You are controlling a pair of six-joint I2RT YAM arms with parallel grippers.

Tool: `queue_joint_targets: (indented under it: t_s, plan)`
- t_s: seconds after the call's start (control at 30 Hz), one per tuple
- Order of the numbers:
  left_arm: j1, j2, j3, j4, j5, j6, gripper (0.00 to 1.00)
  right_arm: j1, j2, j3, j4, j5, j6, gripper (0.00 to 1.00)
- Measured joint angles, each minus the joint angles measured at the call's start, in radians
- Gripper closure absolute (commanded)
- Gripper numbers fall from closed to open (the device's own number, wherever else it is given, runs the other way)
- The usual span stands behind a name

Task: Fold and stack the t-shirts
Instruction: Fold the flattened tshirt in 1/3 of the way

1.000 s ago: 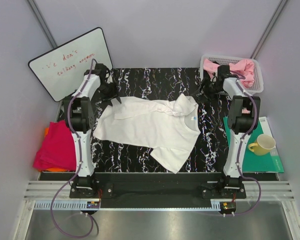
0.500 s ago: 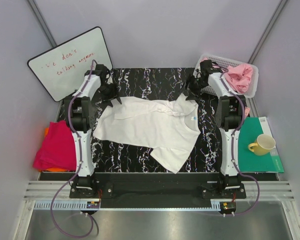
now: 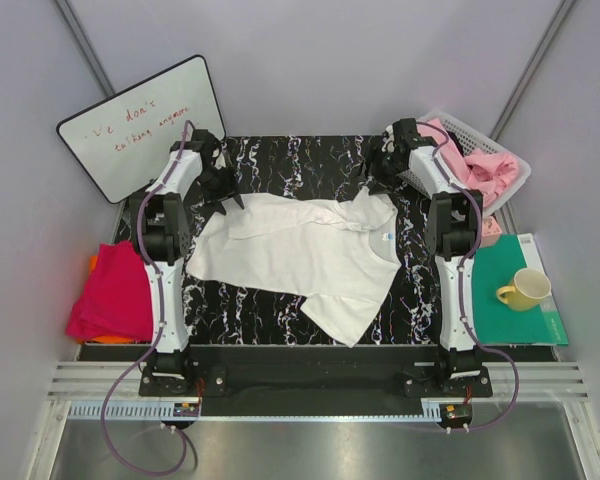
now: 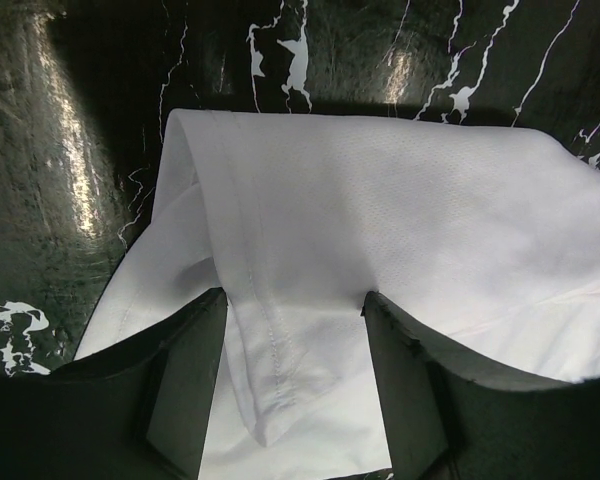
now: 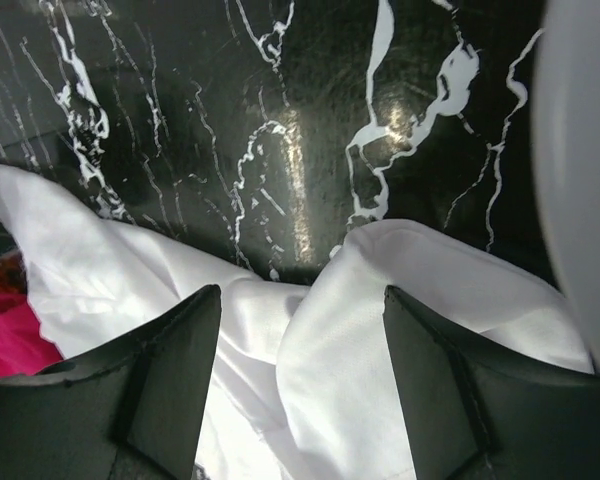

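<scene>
red writing [image 3: 145,115] on whiteboard [image 3: 105,165]: "don't talking anymore"; white t-shirt [image 3: 300,255], blue label [image 3: 388,237].

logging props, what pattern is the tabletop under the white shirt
Black tabletop with white marble-like veins, clearest in the right wrist view.

A white t-shirt [image 3: 310,255] lies spread and rumpled across the black marbled bench [image 3: 310,160], with its collar and blue label toward its right end. The left pincer [image 3: 223,195] sits at the shirt's far left corner. The right pincer [image 3: 378,178] hovers at its far right edge, by the collar. Beyond the shirt to the far left leans a whiteboard [image 3: 140,125]. To the far right is a white basket [image 3: 505,150] holding pink t-shirts [image 3: 485,165]. Left of the shirt lies a magenta-red t-shirt [image 3: 115,295] over an orange t-shirt [image 3: 93,262]. Right of it is a teal mat [image 3: 515,315] carrying a yellow mug [image 3: 525,288].
</scene>
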Motion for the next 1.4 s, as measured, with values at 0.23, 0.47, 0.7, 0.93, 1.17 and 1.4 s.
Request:
queue_joint_targets:
  t_s: [0.23, 0.47, 0.7, 0.93, 1.17, 1.4]
  plan:
    - [0.000, 0.000, 0.000, 0.000, -0.001, 0.002, 0.39, -0.007, -0.049, -0.090, -0.001, 0.073, -0.050, 0.26]
    - [0.000, 0.000, 0.000, 0.000, -0.002, 0.013, 0.39, -0.012, -0.060, -0.030, -0.085, 0.131, -0.082, 0.27]
    - [0.000, 0.000, 0.000, -0.001, -0.004, 0.030, 0.39, -0.013, -0.154, -0.061, -0.122, 0.174, -0.107, 0.29]
    - [0.000, 0.000, 0.000, -0.002, -0.008, 0.046, 0.36, -0.013, -0.298, -0.137, -0.129, 0.180, -0.154, 0.28]
    - [0.000, 0.000, 0.000, -0.003, -0.009, 0.063, 0.34, -0.014, -0.278, -0.201, -0.132, 0.161, -0.158, 0.28]
    - [0.000, 0.000, 0.000, -0.004, -0.014, 0.081, 0.35, -0.011, -0.245, -0.236, -0.134, 0.156, -0.165, 1.00]
